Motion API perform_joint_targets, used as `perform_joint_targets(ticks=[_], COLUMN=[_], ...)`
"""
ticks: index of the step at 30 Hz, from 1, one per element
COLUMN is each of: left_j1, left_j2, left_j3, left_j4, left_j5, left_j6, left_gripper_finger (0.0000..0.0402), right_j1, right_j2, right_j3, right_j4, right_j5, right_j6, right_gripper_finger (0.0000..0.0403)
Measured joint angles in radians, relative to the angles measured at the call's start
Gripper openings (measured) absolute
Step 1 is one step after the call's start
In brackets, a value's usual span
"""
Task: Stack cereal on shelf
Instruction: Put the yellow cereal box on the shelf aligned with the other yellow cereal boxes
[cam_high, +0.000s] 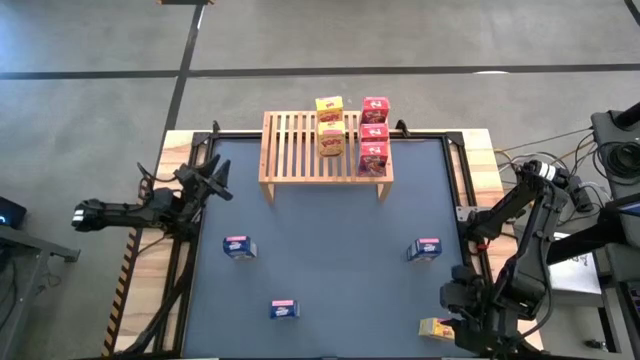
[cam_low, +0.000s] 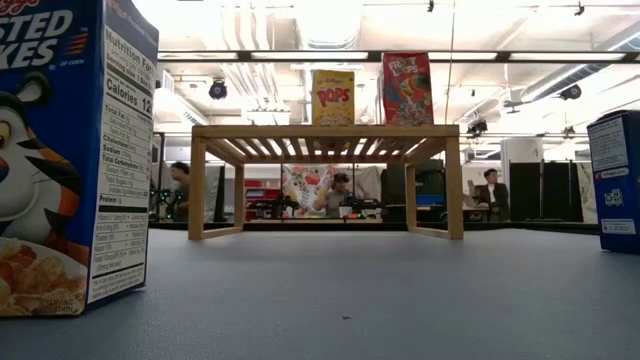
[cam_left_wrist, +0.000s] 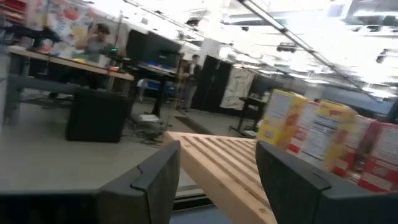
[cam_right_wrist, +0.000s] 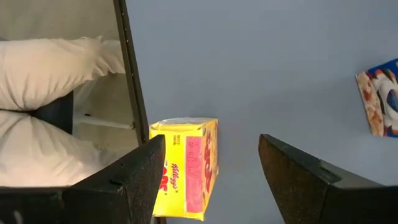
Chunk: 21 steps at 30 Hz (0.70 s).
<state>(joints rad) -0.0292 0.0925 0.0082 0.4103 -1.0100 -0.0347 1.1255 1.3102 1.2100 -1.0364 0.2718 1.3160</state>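
Observation:
The wooden shelf (cam_high: 325, 148) stands at the table's far edge, carrying two yellow cereal boxes (cam_high: 331, 140) and three red ones (cam_high: 374, 132) in rows on its slats. Three blue boxes (cam_high: 239, 247) (cam_high: 284, 310) (cam_high: 424, 249) stand on the blue mat. A third yellow box (cam_right_wrist: 186, 168) rests on the mat by the near right corner. My right gripper (cam_right_wrist: 211, 180) hangs open above it, pointing steeply down, with the box under its one finger. My left gripper (cam_left_wrist: 217, 180) is open with nothing between its fingers, at the table's left edge (cam_high: 218, 183), pointing level toward the shelf (cam_left_wrist: 230, 168).
The table's dark frame rail (cam_right_wrist: 127, 74) runs just beside the yellow box, with a person's legs in light trousers beyond it. The low view shows one blue box (cam_low: 70, 150) very near and another (cam_low: 615, 180) at the right. People sit at desks behind the shelf. The mat's middle (cam_high: 330, 250) is bare.

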Motion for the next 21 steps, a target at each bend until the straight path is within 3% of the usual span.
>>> perform_joint_targets(ticks=[9,21], left_j1=[0.0,0.0], left_j2=[-0.006,-0.003], left_j3=[0.0,0.0], left_j4=[0.0,-0.052], left_j5=[0.405,0.499], left_j6=[-0.011,-0.011], left_gripper_finger=[0.0193,0.0193], right_j1=[0.003,0.0], right_j2=[0.0,0.0], right_j3=[0.0,0.0], right_j4=[0.001,-0.004], right_j5=[0.015,0.016], right_j6=[0.003,0.007], right_gripper_finger=[0.0247,0.0247])
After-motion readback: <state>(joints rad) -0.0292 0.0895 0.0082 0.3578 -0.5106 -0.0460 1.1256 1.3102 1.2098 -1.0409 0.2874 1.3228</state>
